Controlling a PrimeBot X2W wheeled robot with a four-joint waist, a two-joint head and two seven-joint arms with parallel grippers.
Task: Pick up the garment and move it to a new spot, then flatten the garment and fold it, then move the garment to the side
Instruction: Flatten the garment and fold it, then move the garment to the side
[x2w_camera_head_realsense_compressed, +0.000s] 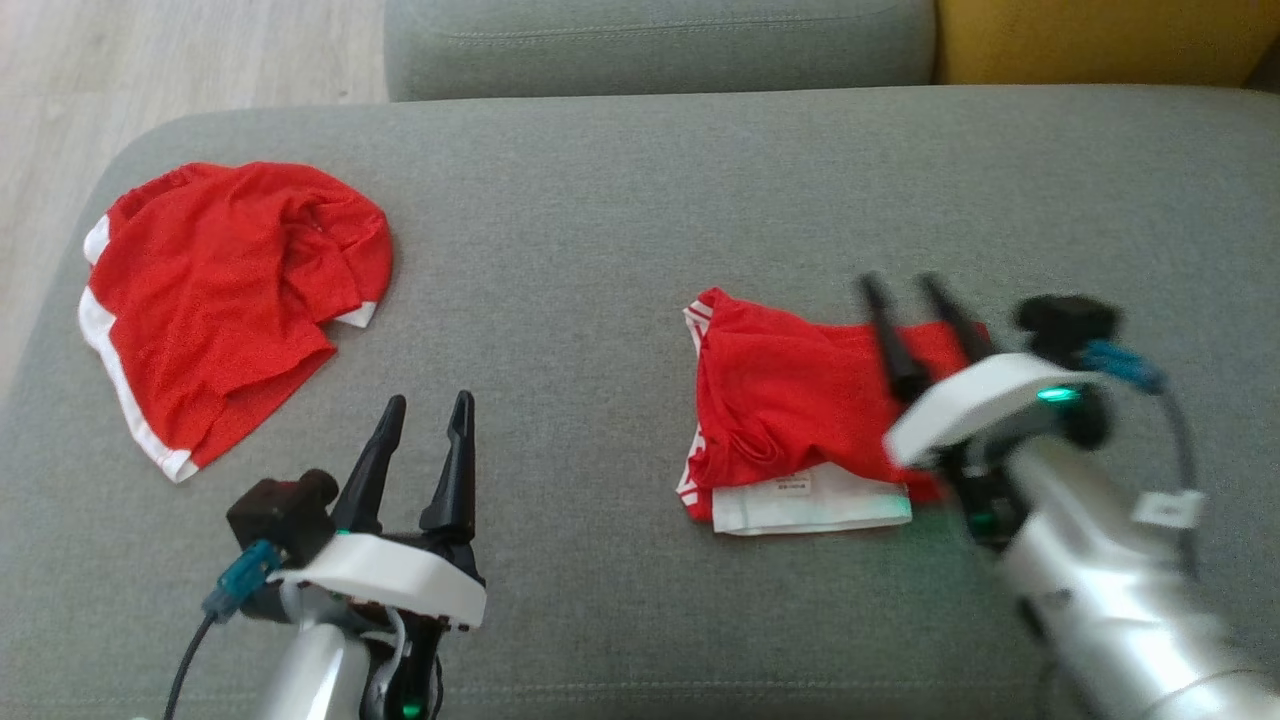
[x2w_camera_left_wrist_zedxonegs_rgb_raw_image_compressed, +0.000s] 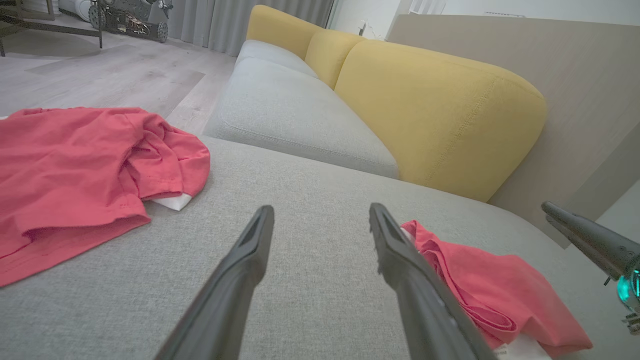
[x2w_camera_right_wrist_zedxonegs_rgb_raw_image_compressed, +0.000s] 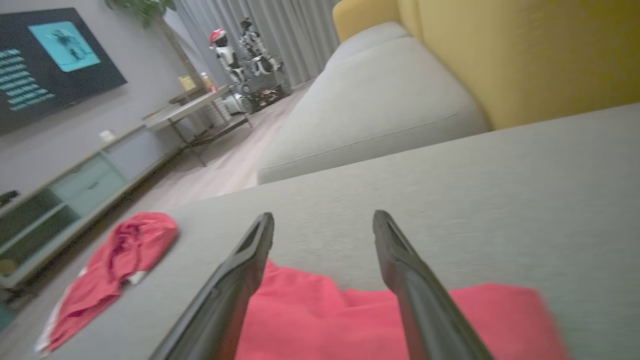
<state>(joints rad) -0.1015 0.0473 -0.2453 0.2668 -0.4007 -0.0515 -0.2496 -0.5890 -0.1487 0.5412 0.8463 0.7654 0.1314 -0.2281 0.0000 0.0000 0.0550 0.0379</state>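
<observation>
Where the grey cushion is seen from the head camera, the folded red garment lies at 4 o'clock, with a white layer and a label at its near edge. The right gripper is placed over the garment's right part, fingers spread wide, nothing grasped. The gap is confirmed in the right wrist view, which adds a wall screen. The left gripper is spread wide and empty at 7 o'clock. A crumpled red garment lies at 9 o'clock. A yellow backrest is supplied by the left wrist view.

Right gripper spread wide, nothing between fingers, folded red garment lies beneath on grey cushion, crumpled red garment far left.
</observation>
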